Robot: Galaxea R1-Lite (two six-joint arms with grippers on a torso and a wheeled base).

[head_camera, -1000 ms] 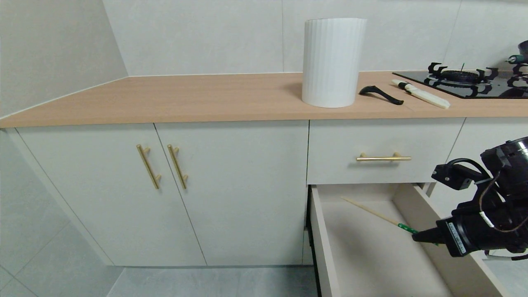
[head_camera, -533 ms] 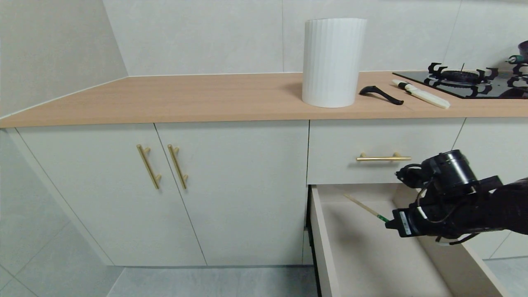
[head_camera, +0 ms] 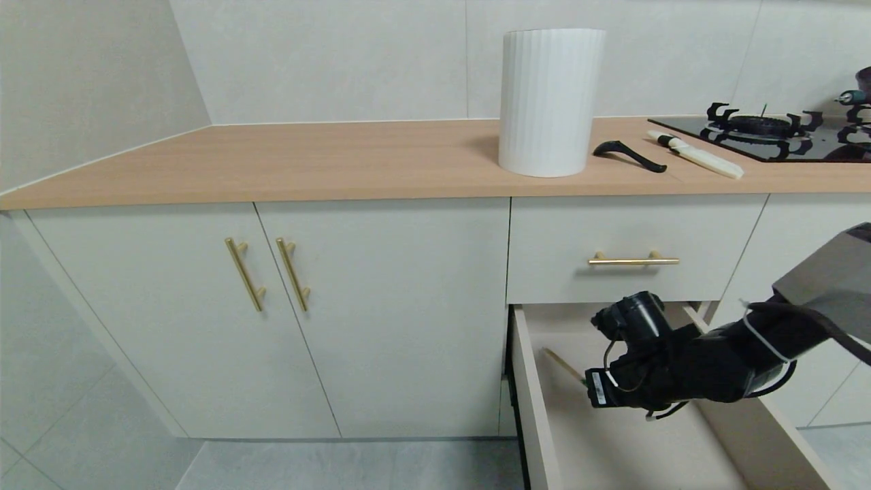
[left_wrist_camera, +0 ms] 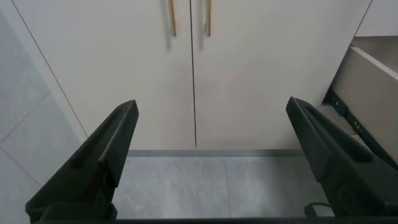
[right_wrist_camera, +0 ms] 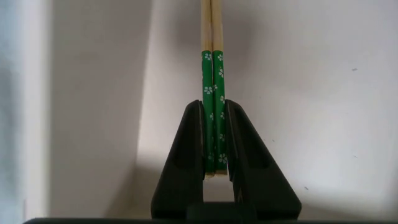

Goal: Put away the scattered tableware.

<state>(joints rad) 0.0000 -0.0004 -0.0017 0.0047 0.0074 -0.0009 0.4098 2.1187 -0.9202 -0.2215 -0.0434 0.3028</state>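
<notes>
My right gripper (head_camera: 590, 385) sits low inside the open drawer (head_camera: 531, 381), shut on a pair of wooden chopsticks (head_camera: 562, 364) with green patterned ends (right_wrist_camera: 212, 93). Their bare tips point toward the drawer's left wall. In the right wrist view the fingers (right_wrist_camera: 186, 155) clamp the green ends side by side over the drawer floor. On the countertop (head_camera: 306, 160) lie a black-handled utensil (head_camera: 627, 155) and a cream knife (head_camera: 694, 155). My left gripper (left_wrist_camera: 211, 155) hangs open in front of the lower cabinet doors (left_wrist_camera: 193, 62), holding nothing.
A tall white ribbed cylinder (head_camera: 550, 102) stands on the counter beside the utensils. A black gas hob (head_camera: 765, 133) occupies the counter's right end. A closed drawer with a gold handle (head_camera: 633, 260) sits just above the open one. Grey floor tiles (left_wrist_camera: 205, 183) lie below.
My right arm has swung left and down into the drawer, carrying the chopsticks from the drawer's right side toward its left wall. The left gripper shows no change.
</notes>
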